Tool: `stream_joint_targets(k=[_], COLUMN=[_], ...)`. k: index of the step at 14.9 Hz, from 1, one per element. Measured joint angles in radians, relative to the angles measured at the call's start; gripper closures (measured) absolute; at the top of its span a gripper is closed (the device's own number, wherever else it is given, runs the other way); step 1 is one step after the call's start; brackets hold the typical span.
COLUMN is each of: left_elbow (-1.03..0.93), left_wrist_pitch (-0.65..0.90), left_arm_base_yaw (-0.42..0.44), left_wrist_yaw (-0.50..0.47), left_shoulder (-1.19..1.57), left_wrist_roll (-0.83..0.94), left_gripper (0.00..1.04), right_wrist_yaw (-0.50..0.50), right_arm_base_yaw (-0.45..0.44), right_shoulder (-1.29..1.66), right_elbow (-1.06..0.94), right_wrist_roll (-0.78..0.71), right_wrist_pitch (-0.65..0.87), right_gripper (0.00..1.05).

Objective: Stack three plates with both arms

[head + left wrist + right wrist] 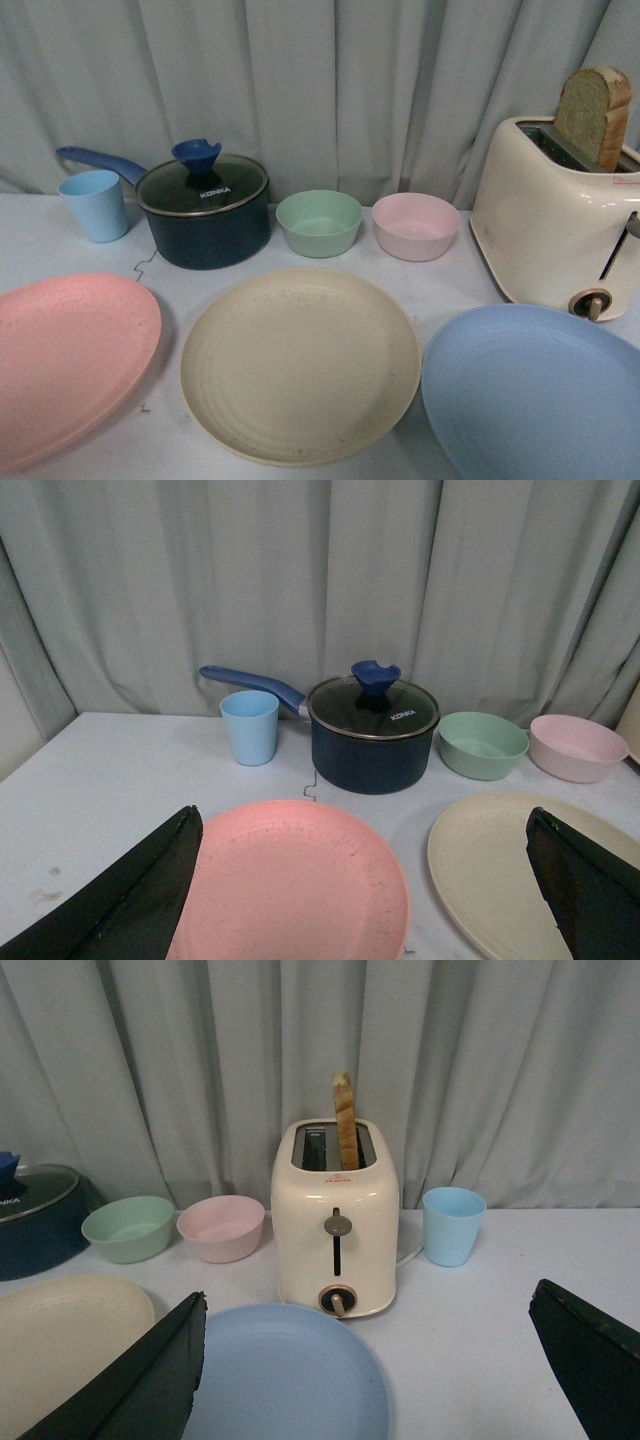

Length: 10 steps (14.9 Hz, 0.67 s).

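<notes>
1. Where the pale surface (30, 250) lies nearest the robot, three plates rest flat in one row, unstacked.
2. Left tool (362, 815): released. Its black fingers (120, 900) are spread wide and grip nothing. In its wrist view the pink plate lies between and beyond them.
3. Pink plate (70, 360): leftmost in the row, partly cut by the frame edge, apart from its neighbour.
4. Cream plate (300, 365): centre of the row, fully in view.
5. Light blue plate (530, 395): rightmost, just beside the cream plate with a narrow gap, in front of the toaster (560, 220).
6. Right tool (369, 1295): released. Its fingers (130, 1380) are spread wide and grip nothing. The light blue plate lies between them in its wrist view.
7. Back row, left to right:
   - a light blue cup (95, 205);
   - a dark saucepan (205, 215) under a glass lid, its blue handle passing behind the cup;
   - a green bowl (319, 222);
   - a pink bowl (415, 226);
   - the cream toaster, with a bread slice (592, 115) standing in one slot.
8. A second blue cup (452, 1225) stands near the toaster, on the side away from the bowls.
9. A grey curtain (320, 90) closes the scene behind.
</notes>
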Motion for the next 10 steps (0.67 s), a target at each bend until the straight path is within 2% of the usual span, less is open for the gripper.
stream_joint_targets(k=[10], left_elbow=[0.000], left_wrist_pitch=[0.000], left_arm_base_yaw=[0.000], left_wrist_yaw=[0.000], left_shoulder=[0.000], left_wrist_roll=[0.000], left_gripper=[0.07], right_wrist_yaw=[0.000], right_arm_base_yaw=[0.000], right_shoulder=[0.000], right_elbow=[0.000], right_wrist_roll=[0.000], right_wrist_pitch=[0.000], right_gripper=[0.06])
